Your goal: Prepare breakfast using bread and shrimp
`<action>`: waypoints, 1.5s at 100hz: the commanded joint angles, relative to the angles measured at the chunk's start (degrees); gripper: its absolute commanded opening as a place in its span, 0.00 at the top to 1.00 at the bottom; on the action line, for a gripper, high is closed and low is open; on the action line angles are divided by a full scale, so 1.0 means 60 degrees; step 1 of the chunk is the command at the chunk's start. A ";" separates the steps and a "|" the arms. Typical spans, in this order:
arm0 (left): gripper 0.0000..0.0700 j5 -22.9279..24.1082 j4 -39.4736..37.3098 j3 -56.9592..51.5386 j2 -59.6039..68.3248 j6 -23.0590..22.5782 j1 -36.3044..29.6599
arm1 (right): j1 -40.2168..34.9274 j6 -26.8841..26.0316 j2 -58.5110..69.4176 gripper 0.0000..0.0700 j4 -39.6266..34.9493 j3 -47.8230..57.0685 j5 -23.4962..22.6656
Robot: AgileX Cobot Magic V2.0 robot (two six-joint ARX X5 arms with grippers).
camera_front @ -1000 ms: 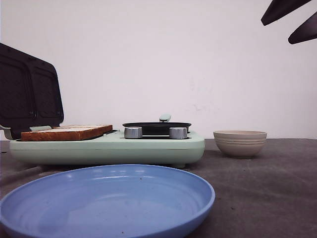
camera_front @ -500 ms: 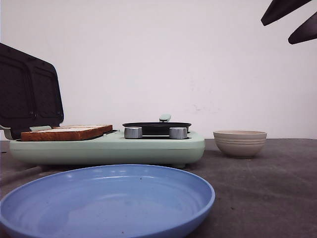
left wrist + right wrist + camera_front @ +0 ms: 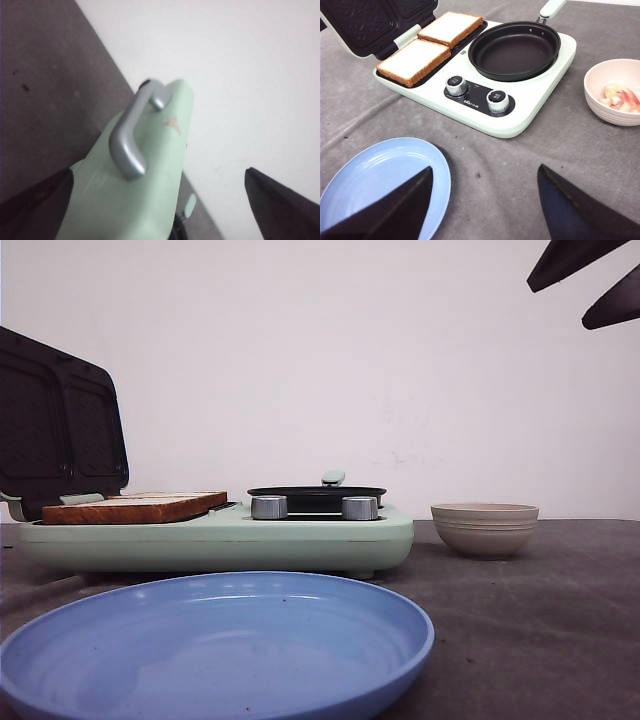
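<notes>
Two slices of bread (image 3: 451, 27) (image 3: 413, 60) lie side by side on the sandwich plate of a mint-green breakfast maker (image 3: 530, 115); they also show in the front view (image 3: 135, 506). Pink shrimp (image 3: 620, 96) lie in a beige bowl (image 3: 600, 107) to the maker's right. My right gripper (image 3: 487, 200) is open and empty, high above the table in front of the maker; its fingertips (image 3: 575, 258) show at the front view's top right. My left gripper (image 3: 157, 202) is open, at the back of the raised lid (image 3: 150, 200), near its grey handle (image 3: 131, 135).
The maker's lid (image 3: 55, 430) stands open at the left. A black frying pan (image 3: 515, 50) sits on the maker's right half, behind two silver knobs (image 3: 497, 100). A blue plate (image 3: 220, 640) lies in front of the maker. The bowl (image 3: 485, 528) stands right of it.
</notes>
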State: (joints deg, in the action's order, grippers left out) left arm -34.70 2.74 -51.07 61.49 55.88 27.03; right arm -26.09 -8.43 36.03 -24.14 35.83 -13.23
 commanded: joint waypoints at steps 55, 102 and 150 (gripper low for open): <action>0.00 -0.1013 -0.2004 -0.0193 0.2204 0.1381 0.0029 | -0.0047 -0.0288 0.0029 0.43 0.0087 0.0025 0.0248; 0.00 -0.1053 -0.3187 -0.0193 0.3027 0.2029 -0.0466 | -0.0047 -0.0357 0.0029 0.43 0.0084 0.0025 0.0251; 0.28 -0.1042 -0.3687 -0.0197 0.3424 0.2233 -0.0714 | -0.0047 -0.0492 0.0029 0.43 0.0087 0.0025 0.0291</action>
State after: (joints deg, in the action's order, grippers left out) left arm -40.69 -18.50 -51.07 81.03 68.77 22.65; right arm -26.09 -10.76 36.03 -24.14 35.83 -11.75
